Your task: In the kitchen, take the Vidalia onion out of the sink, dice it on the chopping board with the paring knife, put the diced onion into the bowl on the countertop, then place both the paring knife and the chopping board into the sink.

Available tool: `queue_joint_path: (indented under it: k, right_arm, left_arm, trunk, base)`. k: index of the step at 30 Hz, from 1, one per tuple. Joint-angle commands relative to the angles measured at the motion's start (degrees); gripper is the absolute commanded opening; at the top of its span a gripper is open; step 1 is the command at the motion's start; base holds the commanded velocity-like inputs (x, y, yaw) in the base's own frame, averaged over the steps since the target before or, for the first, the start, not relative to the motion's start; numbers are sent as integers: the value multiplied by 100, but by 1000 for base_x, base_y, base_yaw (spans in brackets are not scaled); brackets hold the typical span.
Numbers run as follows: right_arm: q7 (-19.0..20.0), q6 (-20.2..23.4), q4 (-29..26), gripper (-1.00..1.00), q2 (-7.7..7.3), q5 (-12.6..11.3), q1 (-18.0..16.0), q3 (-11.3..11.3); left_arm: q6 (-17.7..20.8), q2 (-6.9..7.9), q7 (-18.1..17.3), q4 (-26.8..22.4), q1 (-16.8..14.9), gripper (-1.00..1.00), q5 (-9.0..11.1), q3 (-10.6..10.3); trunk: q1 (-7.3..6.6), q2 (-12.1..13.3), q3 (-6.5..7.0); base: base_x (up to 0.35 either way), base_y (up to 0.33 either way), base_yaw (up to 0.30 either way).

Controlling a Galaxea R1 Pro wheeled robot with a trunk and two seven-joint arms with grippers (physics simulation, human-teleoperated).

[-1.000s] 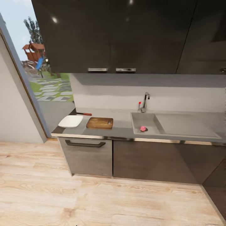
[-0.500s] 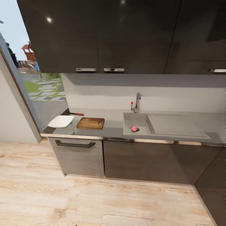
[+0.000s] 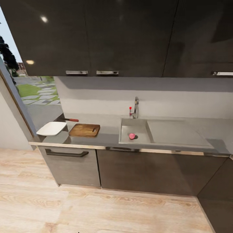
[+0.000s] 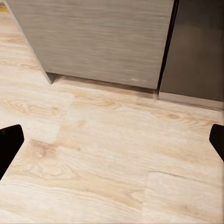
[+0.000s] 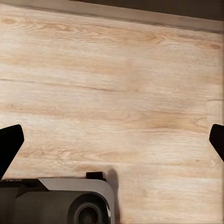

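The pinkish-red Vidalia onion (image 3: 131, 136) lies in the grey sink (image 3: 124, 139), below the chrome tap (image 3: 135, 107). To the left on the countertop (image 3: 108, 134) rests the brown chopping board (image 3: 84, 130). The white bowl (image 3: 51, 128) stands at the counter's left end. Behind the bowl and board lies the paring knife (image 3: 71, 120) with its red handle. My left gripper (image 4: 112, 140) hangs open over the wooden floor by the cabinet fronts. My right gripper (image 5: 112, 140) is open too, over bare floor, with nothing between its fingers.
Dark wall cabinets (image 3: 106, 35) hang above the counter. Below are a grey drawer front (image 3: 69, 165) and dark cabinet doors (image 3: 145, 171). A glass door (image 3: 26, 94) to the garden is at the left. The robot's base (image 5: 56, 203) shows on the wooden floor (image 3: 97, 210).
The whole head view has shifted: counter, sink and board now sit further left in the picture, so the camera has moved. The things on the counter have not moved.
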Motion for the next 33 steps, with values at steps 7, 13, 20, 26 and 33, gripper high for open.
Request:
queue_joint_path:
  k: [7, 13, 20, 26, 33]
  right_arm:
    - [-51, -5, 4, 100, 2, 54, -5, -39]
    - [-51, 2, 4, 100, 2, 53, -5, -52]
    - [-75, 5, 4, 100, -10, 53, -5, -63]
    - [-86, 5, 4, 100, -60, 47, -5, -68]
    - [-87, 5, 4, 100, -68, 45, -5, -63]
  left_arm:
    - [-16, -10, 12, 18, -11, 100, 28, -54]
    - [1596, -115, 19, -155, -3, 100, 17, -27]
    - [4818, -131, 19, -2477, -2, 100, 3, -27]
    - [8250, -143, 28, -5909, -2, 100, -13, -21]
    - [10716, -333, 46, -8651, -80, 100, -14, -12]
  trunk:
    - [4, -12, -12]
    - [4, -12, -12]
    - [4, -12, -12]
    - [4, -12, -12]
    - [4, -12, -12]
  base:
    - [19, -18, 0]
    - [0, 0, 0]
    - [0, 0, 0]
    - [0, 0, 0]
    - [0, 0, 0]
